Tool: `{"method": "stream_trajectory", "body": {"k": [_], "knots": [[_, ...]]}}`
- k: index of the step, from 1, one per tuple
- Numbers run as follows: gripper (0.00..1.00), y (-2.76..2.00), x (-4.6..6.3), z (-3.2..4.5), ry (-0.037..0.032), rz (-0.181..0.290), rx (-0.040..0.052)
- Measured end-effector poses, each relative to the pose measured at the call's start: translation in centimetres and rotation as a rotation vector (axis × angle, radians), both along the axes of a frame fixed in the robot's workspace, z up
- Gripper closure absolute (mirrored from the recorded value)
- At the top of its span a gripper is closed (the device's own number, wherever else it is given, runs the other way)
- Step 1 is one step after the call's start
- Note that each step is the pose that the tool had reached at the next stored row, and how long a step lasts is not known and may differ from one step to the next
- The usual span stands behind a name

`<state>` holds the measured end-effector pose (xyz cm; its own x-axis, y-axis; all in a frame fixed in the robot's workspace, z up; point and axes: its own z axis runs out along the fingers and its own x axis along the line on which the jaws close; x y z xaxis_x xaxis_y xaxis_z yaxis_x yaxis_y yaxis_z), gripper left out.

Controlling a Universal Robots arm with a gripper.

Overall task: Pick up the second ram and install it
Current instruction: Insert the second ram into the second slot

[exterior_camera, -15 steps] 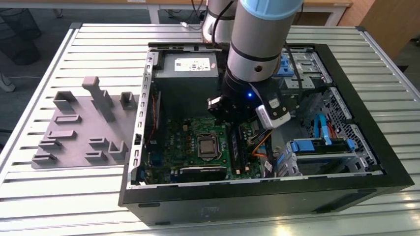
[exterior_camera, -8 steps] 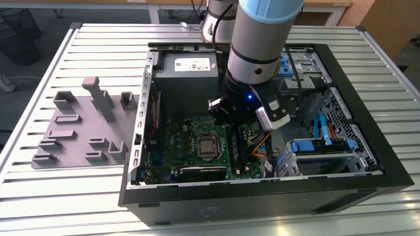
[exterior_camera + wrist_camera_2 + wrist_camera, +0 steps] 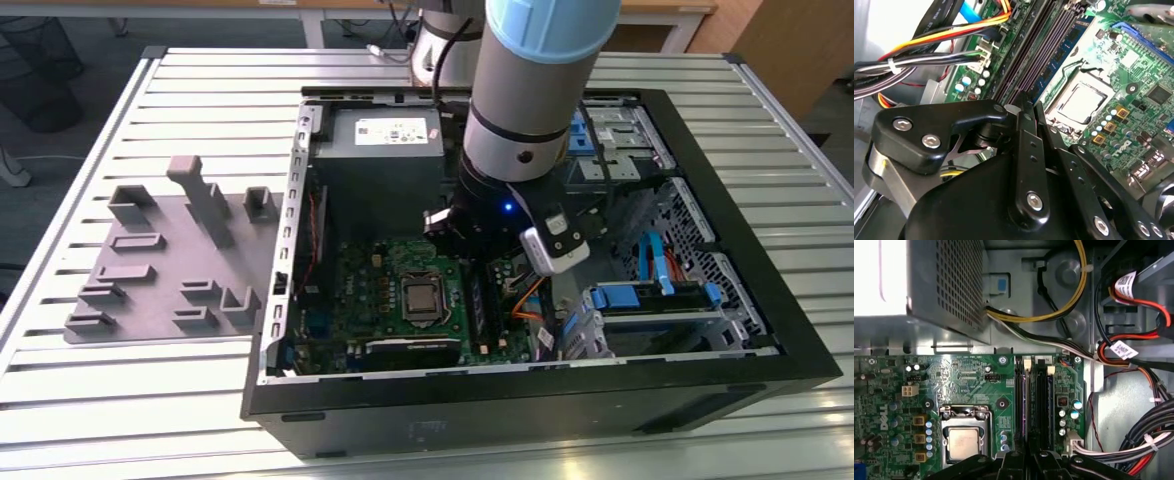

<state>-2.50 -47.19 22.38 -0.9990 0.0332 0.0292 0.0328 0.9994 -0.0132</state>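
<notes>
Your gripper [image 3: 1024, 107] is hanging inside the open computer case [image 3: 747, 345], directly over the black memory slots [image 3: 1036, 405] of the green motherboard [image 3: 961, 377]. Its fingers [image 3: 1026, 150] are sitting pressed close together, but you cannot tell whether they are gripping anything. The second ram looks seated edge-on in the slot beneath them, though that is uncertain. Beside the slots, the bare processor is lying uncovered.

Motherboard [image 3: 387, 290] inside case [image 3: 747, 250]
</notes>
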Motion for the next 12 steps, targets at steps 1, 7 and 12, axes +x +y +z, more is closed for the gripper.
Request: {"method": "stream_trajectory", "body": {"k": [1, 7, 12], "knots": [[0.86, -0.05, 0.0, -0.08, 0.0, 0.0, 0.0], [0.86, -0.43, 0.0, -0.37, 0.0001, -0.001, 0.002], [0.86, -0.47, 0.03, -0.65, 0.0001, -0.001, 0.0026]]}}
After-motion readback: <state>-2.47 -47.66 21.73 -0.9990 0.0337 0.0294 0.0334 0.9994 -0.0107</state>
